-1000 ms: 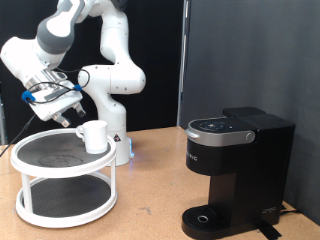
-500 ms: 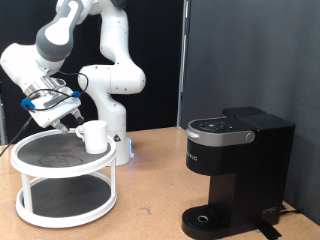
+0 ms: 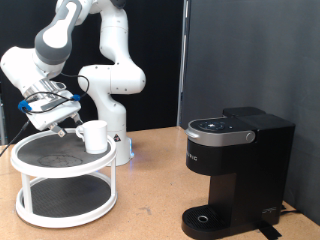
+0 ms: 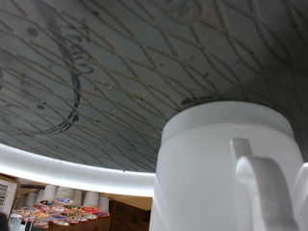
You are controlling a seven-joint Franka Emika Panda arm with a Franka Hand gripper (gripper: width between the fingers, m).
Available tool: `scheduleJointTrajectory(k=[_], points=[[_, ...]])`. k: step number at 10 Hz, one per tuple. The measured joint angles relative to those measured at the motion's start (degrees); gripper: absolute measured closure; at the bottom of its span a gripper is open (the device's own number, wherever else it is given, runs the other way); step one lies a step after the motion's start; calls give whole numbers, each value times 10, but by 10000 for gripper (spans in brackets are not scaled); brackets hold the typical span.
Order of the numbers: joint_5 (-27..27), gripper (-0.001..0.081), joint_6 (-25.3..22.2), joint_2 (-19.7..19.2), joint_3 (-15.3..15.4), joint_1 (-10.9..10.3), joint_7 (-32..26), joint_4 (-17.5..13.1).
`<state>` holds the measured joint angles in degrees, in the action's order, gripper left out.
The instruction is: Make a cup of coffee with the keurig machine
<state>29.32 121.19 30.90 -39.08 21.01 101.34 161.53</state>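
The white mug (image 3: 93, 135) stands upright on the top shelf of a round two-tier stand (image 3: 30, 168), at that shelf's right edge in the exterior view. My gripper (image 3: 64, 127) hangs just left of the mug, low over the shelf, with its fingers pointing toward it. In the wrist view the mug (image 4: 217, 173) is close up at the lower right, its handle (image 4: 265, 188) facing the camera; no fingers show there. The black keurig machine (image 3: 235, 165) stands at the exterior view's right with its lid down and nothing on its drip tray (image 3: 205, 218).
The stand has white rims and dark mesh shelves (image 4: 106, 67). The robot's white base (image 3: 115, 140) stands right behind the stand. Bare brown table (image 3: 150, 200) lies between the stand and the machine.
The gripper has moved down, closer to the shelf beside the mug. The mug and the machine have not moved.
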Motion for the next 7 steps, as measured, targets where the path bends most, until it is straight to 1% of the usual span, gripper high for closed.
scheduleJointTrajectory(k=[5,6,7], points=[[16,72,0,-10,0,-10,-4,-1],[17,168,0,-10,0,-11,-4,-2],[17,352,0,-11,0,-12,-4,-2]])
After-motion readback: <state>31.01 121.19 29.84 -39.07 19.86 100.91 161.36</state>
